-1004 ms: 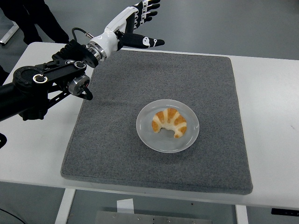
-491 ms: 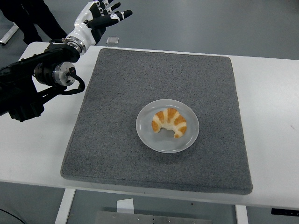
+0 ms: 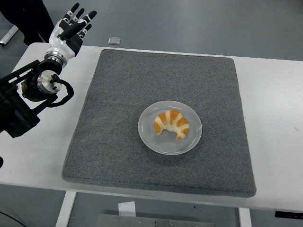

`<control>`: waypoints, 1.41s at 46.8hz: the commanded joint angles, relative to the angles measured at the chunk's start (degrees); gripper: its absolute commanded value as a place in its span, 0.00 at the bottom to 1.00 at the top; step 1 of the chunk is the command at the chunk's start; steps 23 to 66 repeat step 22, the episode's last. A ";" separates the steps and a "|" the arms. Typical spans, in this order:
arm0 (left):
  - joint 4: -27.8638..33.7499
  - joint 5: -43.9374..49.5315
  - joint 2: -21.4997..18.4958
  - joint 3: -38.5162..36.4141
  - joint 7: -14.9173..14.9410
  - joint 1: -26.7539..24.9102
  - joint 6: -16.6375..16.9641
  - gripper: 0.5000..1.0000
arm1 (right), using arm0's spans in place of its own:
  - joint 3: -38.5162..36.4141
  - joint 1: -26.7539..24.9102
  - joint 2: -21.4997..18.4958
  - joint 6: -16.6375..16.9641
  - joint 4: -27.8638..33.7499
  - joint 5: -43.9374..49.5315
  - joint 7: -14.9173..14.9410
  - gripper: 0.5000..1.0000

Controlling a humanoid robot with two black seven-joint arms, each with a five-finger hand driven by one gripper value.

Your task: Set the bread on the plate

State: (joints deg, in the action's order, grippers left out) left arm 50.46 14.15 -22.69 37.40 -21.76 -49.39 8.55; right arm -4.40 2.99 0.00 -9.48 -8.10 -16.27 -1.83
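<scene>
In the middle of the grey mat (image 3: 118, 94) that covers most of the white table (image 3: 274, 118), the bread (image 3: 172, 124), a croissant-shaped piece with pale stripes over a golden crust, lies inside the white plate (image 3: 150, 137), curved ends pointing toward the near edge. From where I stand the job looks done: the bread sits well within the rim and nothing touches it. The left hand (image 3: 71, 26) is up at the far left corner of the table, well apart from the plate, its fingers (image 3: 85, 18) spread and empty, and the right arm is nowhere to be seen. If anyone had to pick that bread up again, I'd guess it is very light and, if real, soft and flaky, easy to dent under a hard pinch; if it is a plastic model it would be stiffer and a bit slick. Either way the thick middle of the arc looks the best place to take hold, fingers across its width, not the thin tips. A small flat object (image 3: 114, 40) lies on the floor beyond the table.
</scene>
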 commanded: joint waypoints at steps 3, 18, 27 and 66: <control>-2.56 1.32 1.95 0.48 -0.21 0.08 0.41 1.00 | -0.08 0.00 0.00 -0.01 -0.07 0.01 -0.01 0.90; -7.48 0.71 6.69 4.35 -0.21 -0.18 0.32 1.00 | -0.34 0.00 0.00 -0.10 0.01 -0.69 -0.01 0.90; -8.01 0.62 7.49 4.43 -0.39 -0.09 0.32 1.00 | -0.52 0.00 0.00 -0.18 -0.07 -0.87 -0.01 0.90; -8.01 0.62 7.49 4.43 -0.39 -0.09 0.32 1.00 | -0.52 0.00 0.00 -0.18 -0.07 -0.87 -0.01 0.90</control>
